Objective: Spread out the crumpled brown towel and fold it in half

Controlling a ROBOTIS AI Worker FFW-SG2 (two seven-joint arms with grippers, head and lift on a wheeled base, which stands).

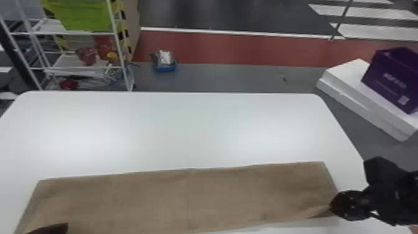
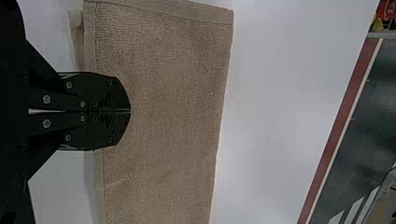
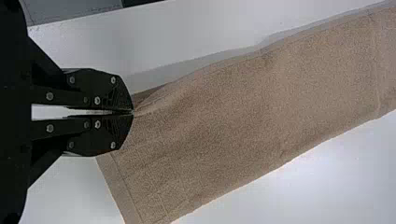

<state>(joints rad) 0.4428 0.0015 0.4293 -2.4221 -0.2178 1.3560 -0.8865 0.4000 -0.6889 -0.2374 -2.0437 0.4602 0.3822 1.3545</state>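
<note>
The brown towel [image 1: 186, 199] lies as a long, flat folded strip across the near part of the white table. At its right end my right gripper [image 1: 333, 207] is shut on the towel's near edge, drawing a small crease there. In the right wrist view the right gripper [image 3: 132, 112] pinches that edge of the towel [image 3: 243, 107]. My left gripper [image 1: 63, 228] is at the bottom left, over the towel's left end. From the left wrist, the left gripper's [image 2: 130, 111] fingertips are together above the towel [image 2: 163, 93], whose hemmed end lies beside them.
The white table [image 1: 174, 130] stretches beyond the towel to its far edge. Past it stand a wire shelf [image 1: 84, 67] at the left, a small blue bin [image 1: 165, 67] on the floor, and a purple box [image 1: 392, 77] on white boxes at the right.
</note>
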